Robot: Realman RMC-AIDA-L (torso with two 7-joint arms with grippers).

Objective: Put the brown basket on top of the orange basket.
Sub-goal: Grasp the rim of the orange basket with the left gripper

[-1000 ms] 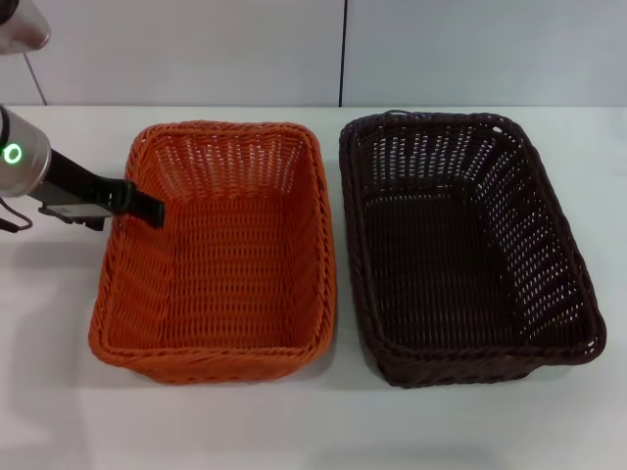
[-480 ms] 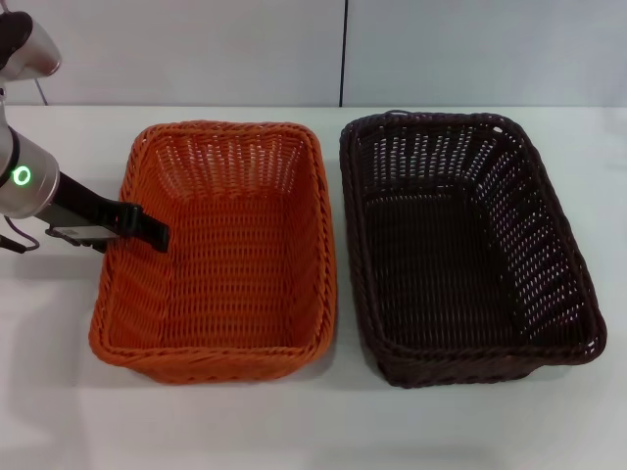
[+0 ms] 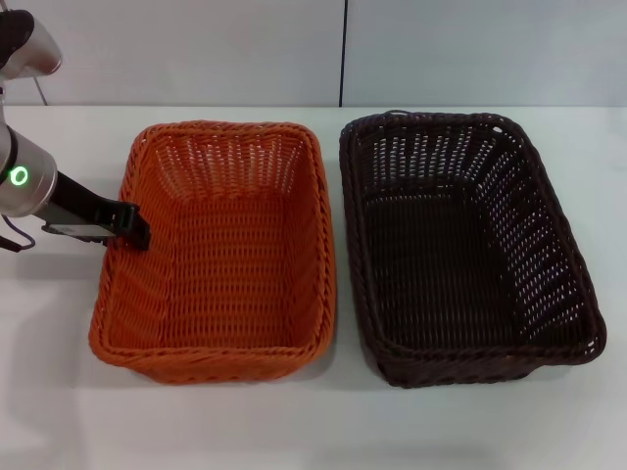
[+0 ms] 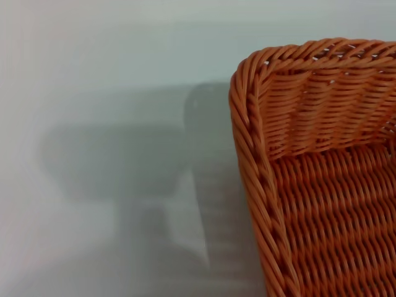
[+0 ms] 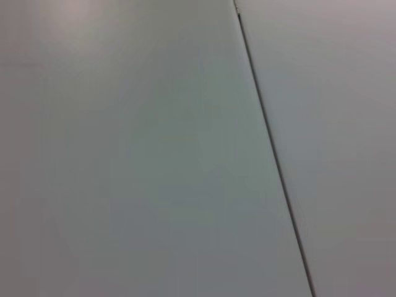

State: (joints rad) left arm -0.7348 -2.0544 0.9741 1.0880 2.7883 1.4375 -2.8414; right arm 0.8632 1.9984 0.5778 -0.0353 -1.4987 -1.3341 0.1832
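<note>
White table (image 3: 59, 392) bears dark woven brown basket (image 3: 460, 245) beside orange basket (image 3: 220, 250).

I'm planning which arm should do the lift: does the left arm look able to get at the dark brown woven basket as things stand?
Probably not easily. The left gripper sits at the outer left rim of the bright orange woven basket, which lies between it and the dark brown woven basket. It would have to reach across.

The white table (image 3: 294, 421) carries the orange basket (image 3: 220, 255) beside the brown basket (image 3: 460, 245).
</note>
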